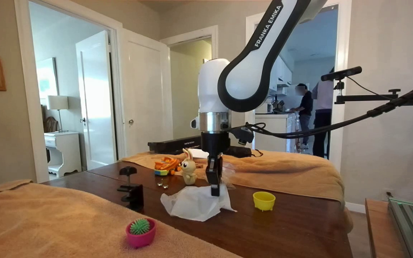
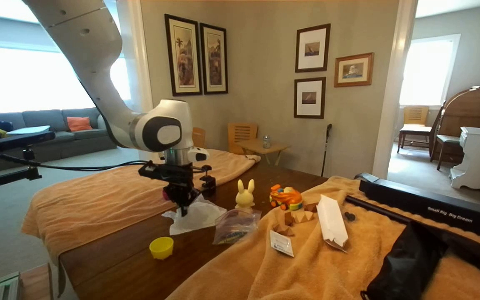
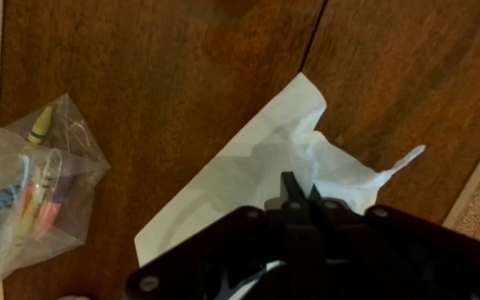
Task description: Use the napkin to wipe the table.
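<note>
The napkin point(image 1: 192, 203) lay crumpled on the table point(image 1: 292, 229) near the yellow bowl point(image 1: 264, 201), a fold of it clamped in the claw point(image 3: 301, 186). Wiping well seemed to need low, gentle, overlapping strokes, turning short of the bowl.

tabletop point(image 3: 161, 62): wood, glossy, visible grain
napkin point(image 1: 192, 204): thin paper, matt, creased
claw point(image 1: 215, 192): matt, smooth
towels point(image 1: 281, 175): fuzzy cloth, matt
crayon bag point(image 3: 79, 208): clear plastic, crinkly, shiny
yellow bowl point(image 1: 264, 201): smooth, looks plastic
spiky ball point(image 1: 140, 227): rough, looks rubbery
wrist collar point(image 1: 212, 122): bare metal, smooth
</note>
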Available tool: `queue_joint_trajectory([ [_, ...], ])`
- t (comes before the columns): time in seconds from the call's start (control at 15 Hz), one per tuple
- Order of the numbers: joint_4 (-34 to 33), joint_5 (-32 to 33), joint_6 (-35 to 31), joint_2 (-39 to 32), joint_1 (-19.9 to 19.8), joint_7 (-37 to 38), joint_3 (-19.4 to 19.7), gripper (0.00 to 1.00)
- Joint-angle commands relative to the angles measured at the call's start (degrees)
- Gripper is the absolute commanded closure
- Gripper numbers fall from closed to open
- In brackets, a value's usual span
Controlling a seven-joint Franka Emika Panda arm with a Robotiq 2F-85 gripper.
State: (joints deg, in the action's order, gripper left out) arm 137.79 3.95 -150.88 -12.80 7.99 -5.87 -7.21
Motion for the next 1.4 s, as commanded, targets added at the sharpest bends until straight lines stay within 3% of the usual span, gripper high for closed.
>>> queue_joint_trajectory([
  [0.0,-0.15,1.94,0.91,0.44,-0.92,0.73,1.72,1.00],
  [0.6,-0.53,3.09,1.64,3.04,-2.05,1.91,4.96,1.00],
  [1.33,-2.95,-2.67,0.81,8.89,0.53,-2.24,-1.99,1.00],
])
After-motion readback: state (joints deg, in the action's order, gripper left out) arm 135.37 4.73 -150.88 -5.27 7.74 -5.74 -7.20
